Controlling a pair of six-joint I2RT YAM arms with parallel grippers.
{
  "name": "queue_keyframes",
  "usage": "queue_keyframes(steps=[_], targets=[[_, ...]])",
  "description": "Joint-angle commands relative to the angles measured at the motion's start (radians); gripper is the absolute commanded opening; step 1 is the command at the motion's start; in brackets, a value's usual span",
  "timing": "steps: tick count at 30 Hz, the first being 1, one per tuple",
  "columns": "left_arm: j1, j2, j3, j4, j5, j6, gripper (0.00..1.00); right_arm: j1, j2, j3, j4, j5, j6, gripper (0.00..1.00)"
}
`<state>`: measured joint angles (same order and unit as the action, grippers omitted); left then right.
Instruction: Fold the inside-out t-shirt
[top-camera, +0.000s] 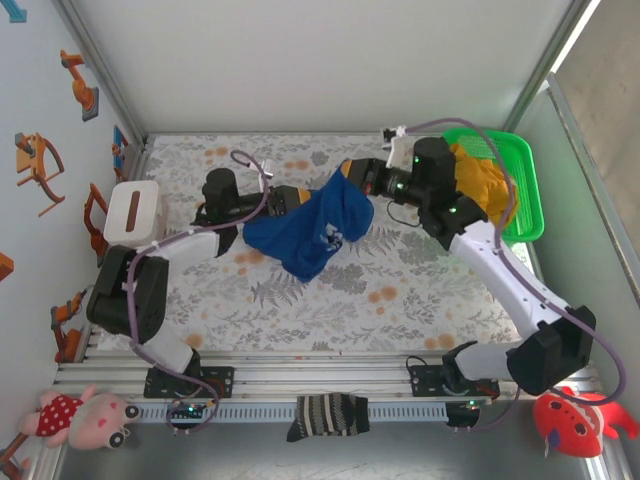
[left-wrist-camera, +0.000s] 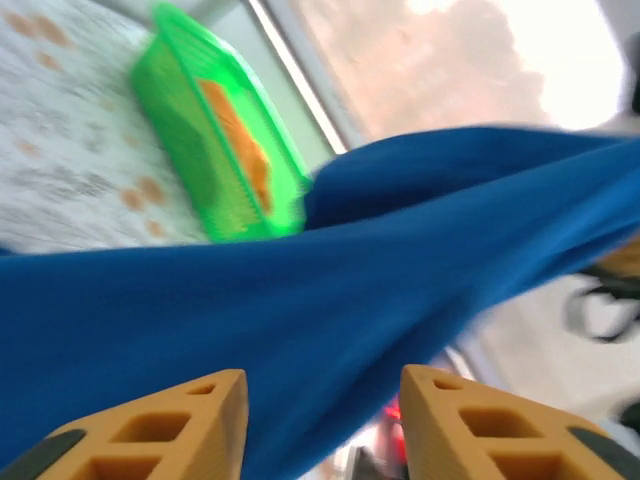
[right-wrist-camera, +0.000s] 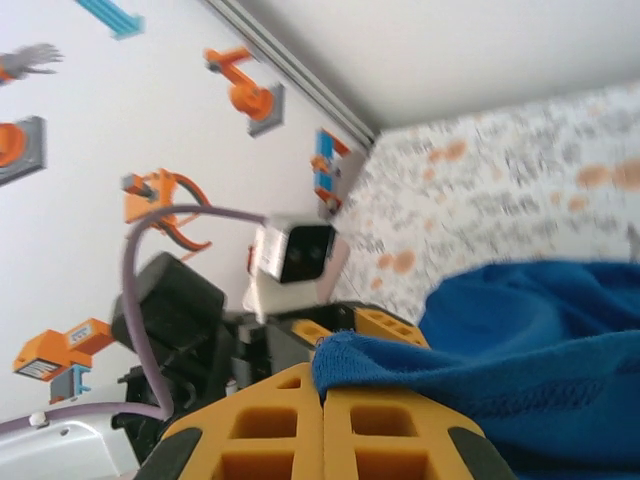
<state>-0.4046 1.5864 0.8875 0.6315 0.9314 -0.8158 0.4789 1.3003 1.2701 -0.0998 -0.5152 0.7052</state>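
Your shirt (top-camera: 310, 230) hangs bunched over mid-counter (top-camera: 400, 290), strung between both arms. Right pincer (right-wrist-camera: 322, 385) pinches its hem; left pincer (left-wrist-camera: 322, 390) is spread, cloth between. No fold yet, so flattening and folding remain.

t-shirt (top-camera: 310, 235) over table (top-camera: 400, 295) centre | garment (top-camera: 482, 185) in basket (top-camera: 530, 165), right | sock (top-camera: 330, 413) on near rail (top-camera: 250, 411)

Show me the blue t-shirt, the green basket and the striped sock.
blue t-shirt (top-camera: 310, 232): top external view, middle of the bunched cloth.
green basket (top-camera: 532, 190): top external view, its right rim.
striped sock (top-camera: 325, 415): top external view, its middle.
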Motion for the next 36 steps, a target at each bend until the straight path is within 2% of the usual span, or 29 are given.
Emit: queue_keyframes(steps=[1, 5, 11, 15, 22, 25, 27, 28, 30, 31, 32, 33, 34, 36], targets=[[-0.014, -0.091, 0.043, -0.493, -0.218, 0.352, 0.47, -0.002, -0.022, 0.075, -0.141, 0.003, -0.095, 0.0], [-0.037, -0.145, 0.041, -0.713, -0.447, 0.488, 0.51, -0.002, -0.021, 0.085, -0.19, 0.032, -0.121, 0.0], [-0.175, -0.213, 0.01, -0.736, -0.596, 0.578, 0.53, -0.002, -0.032, 0.037, -0.197, 0.069, -0.114, 0.0], [-0.247, -0.203, 0.028, -0.666, -0.628, 0.578, 0.55, 0.003, -0.039, -0.017, -0.177, 0.072, -0.087, 0.0], [-0.278, -0.037, 0.141, -0.618, -0.537, 0.572, 0.57, 0.054, -0.039, -0.138, -0.103, 0.111, -0.034, 0.0], [-0.282, 0.035, 0.158, -0.604, -0.532, 0.554, 0.57, 0.075, -0.043, -0.188, -0.074, 0.15, 0.002, 0.0], [-0.284, 0.071, 0.157, -0.592, -0.535, 0.539, 0.52, 0.088, -0.049, -0.22, -0.064, 0.175, 0.02, 0.0], [-0.282, 0.086, 0.155, -0.584, -0.537, 0.532, 0.44, 0.097, -0.052, -0.235, -0.054, 0.19, 0.031, 0.0], [-0.281, 0.114, 0.156, -0.585, -0.546, 0.517, 0.17, 0.121, -0.049, -0.261, -0.029, 0.208, 0.049, 0.0], [-0.28, 0.124, 0.16, -0.599, -0.553, 0.515, 0.06, 0.136, -0.042, -0.267, -0.024, 0.212, 0.053, 0.0], [-0.28, 0.126, 0.157, -0.607, -0.557, 0.515, 0.0, 0.144, -0.035, -0.269, -0.019, 0.214, 0.052, 0.0], [-0.279, 0.122, 0.151, -0.621, -0.577, 0.514, 0.0, 0.16, -0.022, -0.27, -0.016, 0.21, 0.053, 0.03], [-0.278, 0.114, 0.143, -0.637, -0.598, 0.514, 0.0, 0.171, -0.01, -0.268, -0.022, 0.207, 0.05, 0.16], [-0.268, 0.085, 0.117, -0.664, -0.649, 0.51, 0.0, 0.174, -0.013, -0.272, -0.031, 0.219, 0.04, 0.32]])
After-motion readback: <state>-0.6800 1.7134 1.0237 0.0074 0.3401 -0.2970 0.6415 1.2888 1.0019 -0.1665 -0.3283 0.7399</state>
